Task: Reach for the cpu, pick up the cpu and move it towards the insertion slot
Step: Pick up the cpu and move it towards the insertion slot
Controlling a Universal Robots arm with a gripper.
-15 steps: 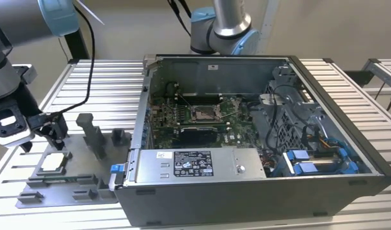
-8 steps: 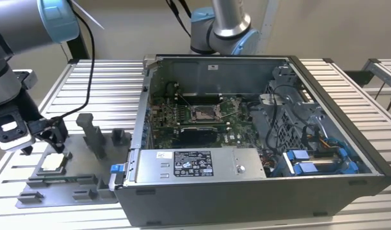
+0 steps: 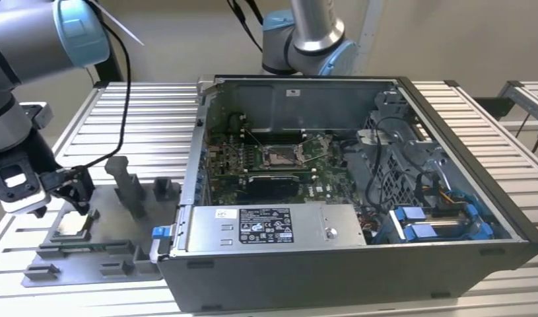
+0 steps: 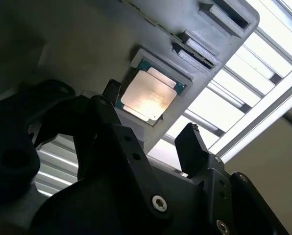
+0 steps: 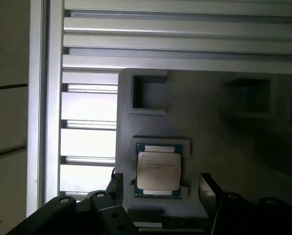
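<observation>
So the gripper (image 3: 73, 201) hangs low over the grey fixture plate (image 3: 110, 257) at the exterior view's left, just beside the open computer case (image 3: 445, 198). Its fingers (image 5: 208, 188) are spread apart, and in both wrist views the cpu (image 5: 158, 170) lies flat in its square pocket on the plate, between the two fingers with a gap on each side. The insertion slot (image 3: 282, 156) sits well apart from all that, inside the case on the green board
</observation>
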